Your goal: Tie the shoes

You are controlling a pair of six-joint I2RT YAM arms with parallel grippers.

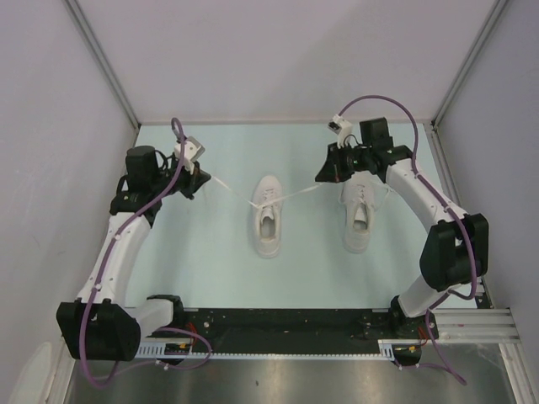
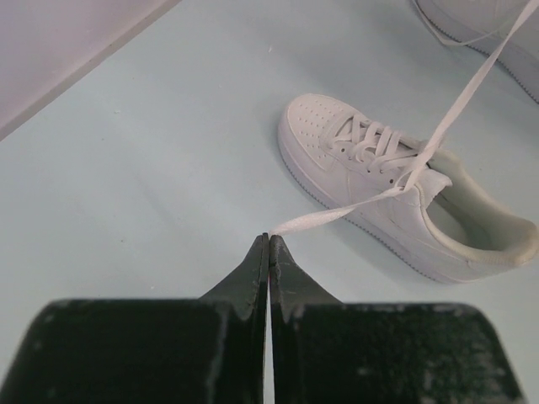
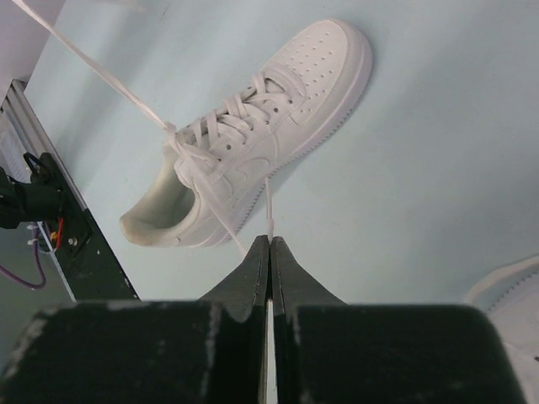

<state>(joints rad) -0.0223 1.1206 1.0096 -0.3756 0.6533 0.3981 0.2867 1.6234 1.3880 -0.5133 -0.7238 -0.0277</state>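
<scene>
1. Bolted along the near edge, a black rail (image 1: 278, 332) carries both arm bases. From it the arms bow outward, one toward each side of the counter (image 1: 210, 273).
2. Past a stretch of pale counter the shoes stand side by side and apart, heels toward the rail and toes toward the back wall (image 1: 295, 59). The middle shoe (image 1: 268, 220) sits near the centre. The right-hand shoe (image 1: 360, 217) sits under the right arm's reach.
3. Level with the toes, the left gripper (image 2: 269, 242) is pinched fully closed on the left lace end (image 1: 229, 189). The right gripper (image 3: 269, 244) is likewise clamped tight on the right lace end (image 1: 295, 194). Both laces run taut from the middle shoe, meeting at its tongue, where they seem to cross.
4. To my eye this is the tightening of the first crossover on the middle shoe, the ends drawn out to either side. The bow is not yet made, and I cannot tell whether the right-hand shoe is tied.
5. Next, I'd judge, the laces need tightening. That means bringing the grippers inward over the tongue to form loops without letting either end slip.
6. Room is uneven. The left gripper is near the left wall (image 1: 50, 126), with little travel outward. The right gripper hangs just beside the right-hand shoe's toe, so a low sweep could nudge it. Between the shoes, and toward the rail, there is free space.
</scene>
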